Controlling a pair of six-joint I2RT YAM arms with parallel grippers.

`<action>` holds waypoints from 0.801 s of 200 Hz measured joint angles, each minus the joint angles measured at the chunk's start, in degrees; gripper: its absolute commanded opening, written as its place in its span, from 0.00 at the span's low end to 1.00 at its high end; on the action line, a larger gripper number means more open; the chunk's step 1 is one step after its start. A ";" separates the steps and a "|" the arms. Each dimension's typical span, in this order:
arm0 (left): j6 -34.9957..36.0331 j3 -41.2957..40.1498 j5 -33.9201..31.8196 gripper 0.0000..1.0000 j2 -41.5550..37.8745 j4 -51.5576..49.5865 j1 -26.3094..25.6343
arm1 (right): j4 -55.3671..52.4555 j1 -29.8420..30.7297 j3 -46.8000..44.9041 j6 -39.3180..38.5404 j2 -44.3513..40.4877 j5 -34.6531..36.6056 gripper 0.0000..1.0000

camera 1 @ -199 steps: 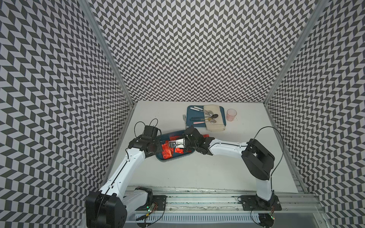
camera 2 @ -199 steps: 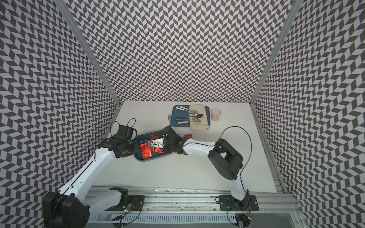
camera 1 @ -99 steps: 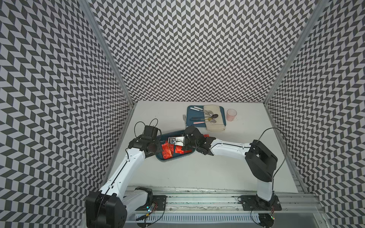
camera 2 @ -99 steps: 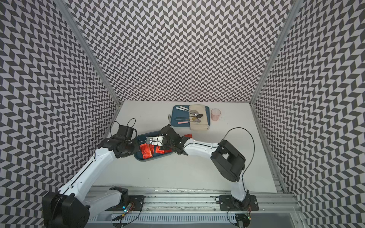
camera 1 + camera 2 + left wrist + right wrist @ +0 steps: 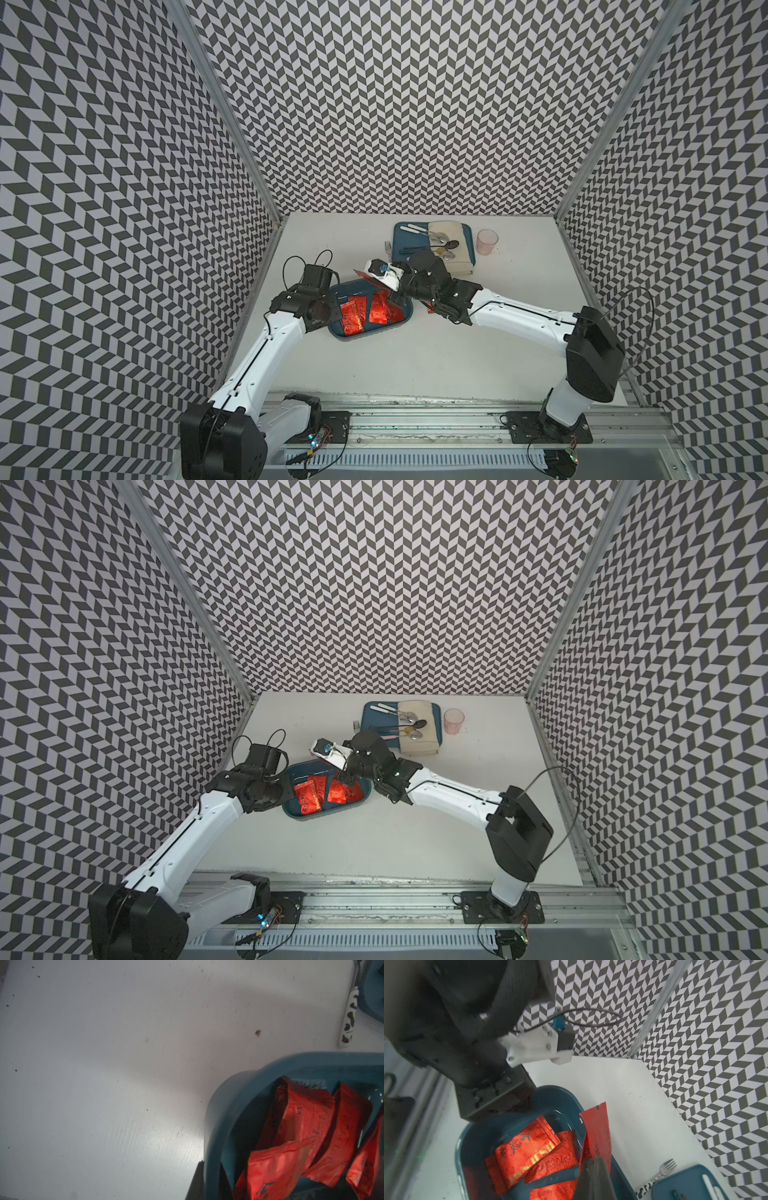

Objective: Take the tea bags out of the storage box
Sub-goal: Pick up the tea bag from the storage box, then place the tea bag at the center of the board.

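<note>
My right gripper point(image 5: 593, 1174) is pinched tight on one tea bag point(image 5: 596, 1132), holding it up over the far rim of the storage box point(image 5: 374, 336); it isn't set down outside yet. My left gripper point(image 5: 527, 1105) is clamped on the box's left wall, steadying it. At least three tea bags point(image 5: 353, 318) lie inside. A red scrap point(image 5: 430, 311) shows just right of the box, possibly a bag already out; I can't tell. I reckon most of the job is left.
</note>
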 measured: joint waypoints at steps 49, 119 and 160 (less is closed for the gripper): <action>0.00 0.00 0.00 0.00 0.02 0.00 0.00 | -1.03 -4.66 -0.76 15.74 -2.49 -1.90 0.00; 0.00 0.00 0.02 0.00 0.00 0.00 0.00 | -16.50 -14.47 -3.54 26.97 -5.57 22.53 0.00; 0.02 0.00 0.04 0.00 0.00 0.00 0.04 | -28.30 -15.30 -0.22 31.98 3.37 35.39 0.00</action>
